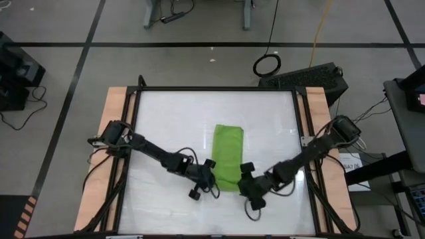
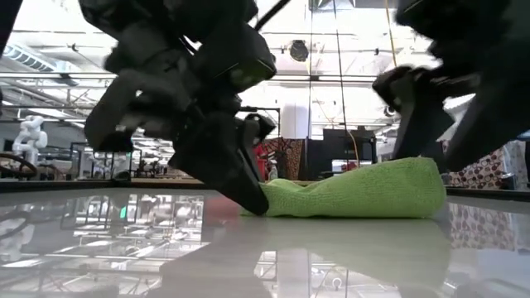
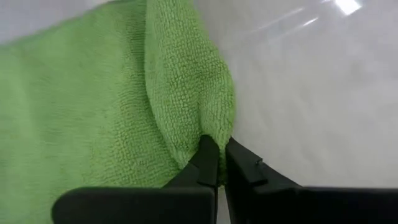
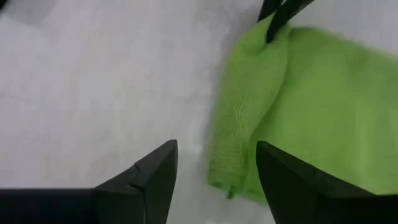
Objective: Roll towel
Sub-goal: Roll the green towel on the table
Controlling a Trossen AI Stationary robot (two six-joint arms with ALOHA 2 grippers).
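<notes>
Jaws first, left side: shut tight on one near corner of the towel [image 3: 93, 112], with a pinch of the green pile caught between the tips and puckered into a raised crease. Jaws on the right side: half open, gripping nothing, hanging just off the other near corner with bare surface [image 4: 93, 74] showing between the fingers.

Towel [image 1: 228, 156]: folded into a long narrow strip, lying near the middle of the surface [image 1: 172, 113], long axis running away from the arms. Far end flat and untouched. Near end rumpled, with a soft ridge along the edge in the right wrist view and a thicker hump toward one side in the low view [image 2: 373, 190]. Cannot tell whether that hump is a first turn or only a loose fold.

Progress, as a judgement: early. Folded strip ready and one corner gripped, but no tight coil anywhere and nearly the whole length lying open. Left to do: grip on the second corner, then lifting the near edge over and turning it toward the far end until all the strip is wound up. Likely trouble with only one corner held: skewed, cone-shaped start instead of an even roll.
</notes>
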